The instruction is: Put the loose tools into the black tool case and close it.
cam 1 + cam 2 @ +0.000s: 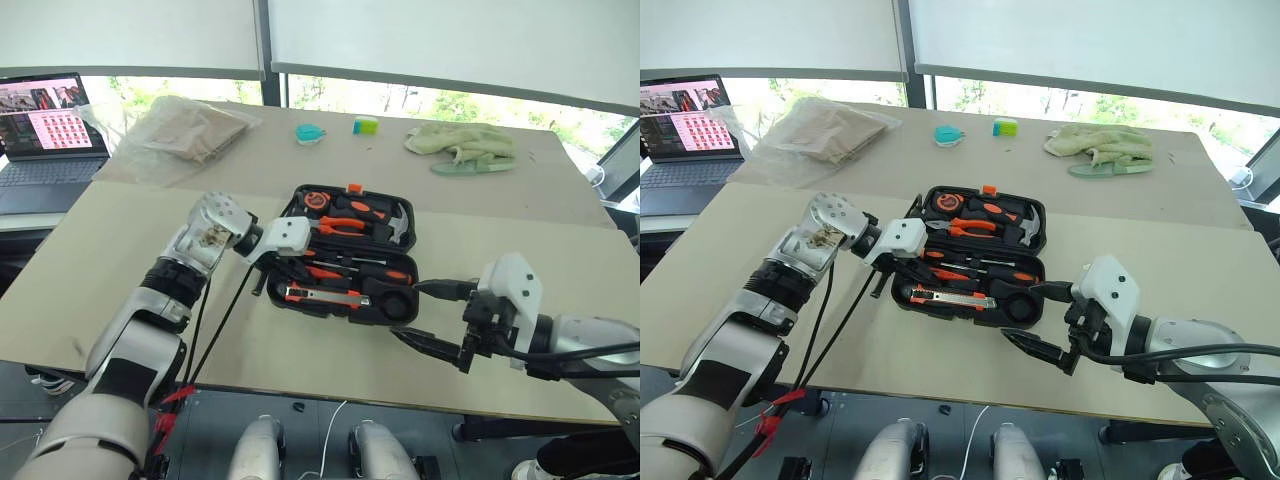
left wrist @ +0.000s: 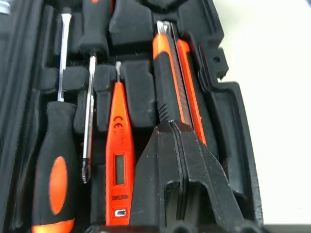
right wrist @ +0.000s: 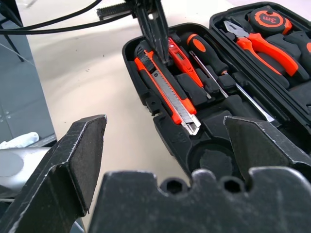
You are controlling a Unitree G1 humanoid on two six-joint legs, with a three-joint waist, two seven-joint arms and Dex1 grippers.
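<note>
Okay, L tool (image 1: 272,268) clenched, tips pressing down by the utility knife (image 3: 167,92) in the black tool case (image 1: 296,297), mid-worktop (image 1: 120,260). R tool (image 1: 430,315) gaping, empty. Next: back off L, flip lid shut.

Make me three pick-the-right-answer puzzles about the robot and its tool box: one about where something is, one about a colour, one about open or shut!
1. Where is the utility knife?
A on the floor
B in the black tool case
C in a person's hand

2. What colour is the slim tester screwdriver?
A blue
B green
C orange

3. How is the left end effector?
A shut
B wide open
C gripping a hammer

Answers:
1 B, the knife lies in a moulded slot along the case's near edge.
2 C, its whole body is orange.
3 A, its two black fingers are pressed together above the knife.
</note>
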